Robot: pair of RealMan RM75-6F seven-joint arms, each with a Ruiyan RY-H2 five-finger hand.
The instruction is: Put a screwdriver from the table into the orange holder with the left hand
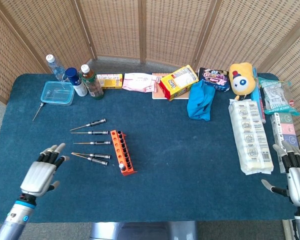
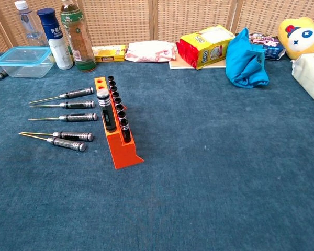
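Observation:
Several screwdrivers (image 1: 90, 142) (image 2: 65, 117) with black handles lie side by side on the blue table, just left of the orange holder (image 1: 123, 160) (image 2: 120, 149). The holder carries several black-capped tools upright in its slots. My left hand (image 1: 41, 171) hovers over the table's near left part, fingers apart and holding nothing, a short way left of the nearest screwdriver (image 1: 94, 160). My right hand (image 1: 295, 177) is at the table's near right corner, fingers spread and empty. A blurred sliver at the chest view's left edge may be the left hand.
Along the far edge stand bottles (image 1: 92, 82), a clear plastic box (image 1: 57, 93), snack packs (image 1: 178, 82), a blue cloth (image 1: 200, 100) and a yellow plush toy (image 1: 242, 77). Wrapped packages (image 1: 250, 135) line the right side. A lone screwdriver (image 1: 38, 110) lies at far left.

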